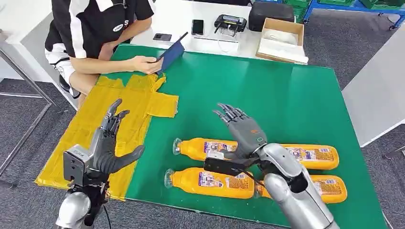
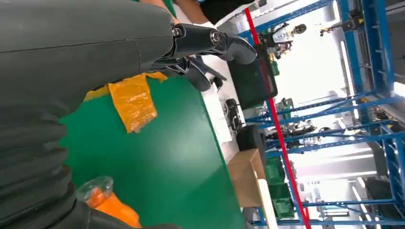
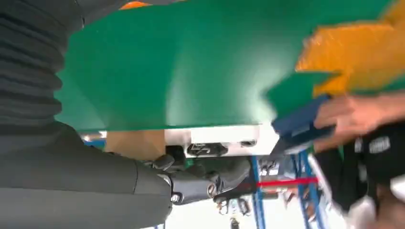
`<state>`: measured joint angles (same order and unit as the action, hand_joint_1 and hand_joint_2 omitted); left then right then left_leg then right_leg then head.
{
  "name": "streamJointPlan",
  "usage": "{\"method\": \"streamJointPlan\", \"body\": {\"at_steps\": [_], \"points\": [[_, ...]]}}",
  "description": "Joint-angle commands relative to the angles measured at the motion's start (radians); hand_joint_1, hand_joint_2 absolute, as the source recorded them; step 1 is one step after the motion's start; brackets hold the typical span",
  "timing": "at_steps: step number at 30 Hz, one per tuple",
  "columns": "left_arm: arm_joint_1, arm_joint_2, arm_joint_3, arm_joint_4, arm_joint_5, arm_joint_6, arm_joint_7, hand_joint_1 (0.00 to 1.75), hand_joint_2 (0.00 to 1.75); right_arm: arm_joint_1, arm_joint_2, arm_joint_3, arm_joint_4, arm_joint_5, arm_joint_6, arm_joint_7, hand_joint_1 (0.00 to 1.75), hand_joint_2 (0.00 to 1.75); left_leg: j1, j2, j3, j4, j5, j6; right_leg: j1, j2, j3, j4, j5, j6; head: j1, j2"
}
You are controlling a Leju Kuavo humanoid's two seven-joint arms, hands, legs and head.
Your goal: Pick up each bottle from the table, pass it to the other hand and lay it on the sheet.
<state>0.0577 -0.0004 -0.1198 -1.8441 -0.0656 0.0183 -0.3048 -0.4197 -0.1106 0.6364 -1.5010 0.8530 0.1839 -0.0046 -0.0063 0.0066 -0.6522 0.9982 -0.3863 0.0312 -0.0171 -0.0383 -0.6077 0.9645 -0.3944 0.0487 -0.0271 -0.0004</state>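
Four orange bottles [image 1: 210,183] lie on their sides (two rows, clear caps pointing left) near the green table's [image 1: 286,95] front edge; the yellow sheet [image 1: 119,119] covers its left end.

Green desk [image 1: 286,95] with a yellow sheet [image 1: 129,109]. Orange bottles [image 1: 210,182] with clear caps and blue-and-white labels. Dark grey hands on silver arms. A person's black shirt [image 1: 90,21] has white stripes.
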Motion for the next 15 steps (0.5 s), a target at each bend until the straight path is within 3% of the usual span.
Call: {"method": "streamJointPlan", "body": {"at_steps": [1, 7, 15], "points": [[-0.064, 0.000, -0.014, 0.087, 0.004, -0.001, 0.001, 0.00, 1.75, -0.205, 0.011, 0.177, 0.360, -0.001, 0.018, -0.008, 0.00, 1.75, 0.001, 0.002, 0.010, 0.000, -0.004, -0.003, 0.000, 0.006, 0.010, 0.000, -0.003, -0.003, -0.001, 0.000], [-0.074, 0.008, -0.027, 0.105, 0.018, 0.006, 0.011, 0.00, 1.75, -0.248, 0.060, 0.196, 0.539, -0.015, 0.011, 0.012, 0.00, 1.75, 0.000, 0.002, 0.006, -0.001, -0.002, -0.002, 0.000, 0.004, 0.005, -0.001, -0.001, -0.002, -0.001, 0.000], [-0.079, 0.008, -0.026, 0.118, 0.027, 0.011, 0.011, 0.00, 1.75, -0.256, 0.074, 0.195, 0.586, -0.028, 0.008, 0.006, 0.00, 1.75, 0.001, 0.001, 0.008, 0.000, -0.003, -0.003, 0.000, 0.005, 0.008, 0.001, -0.003, -0.003, -0.001, 0.000]]}}
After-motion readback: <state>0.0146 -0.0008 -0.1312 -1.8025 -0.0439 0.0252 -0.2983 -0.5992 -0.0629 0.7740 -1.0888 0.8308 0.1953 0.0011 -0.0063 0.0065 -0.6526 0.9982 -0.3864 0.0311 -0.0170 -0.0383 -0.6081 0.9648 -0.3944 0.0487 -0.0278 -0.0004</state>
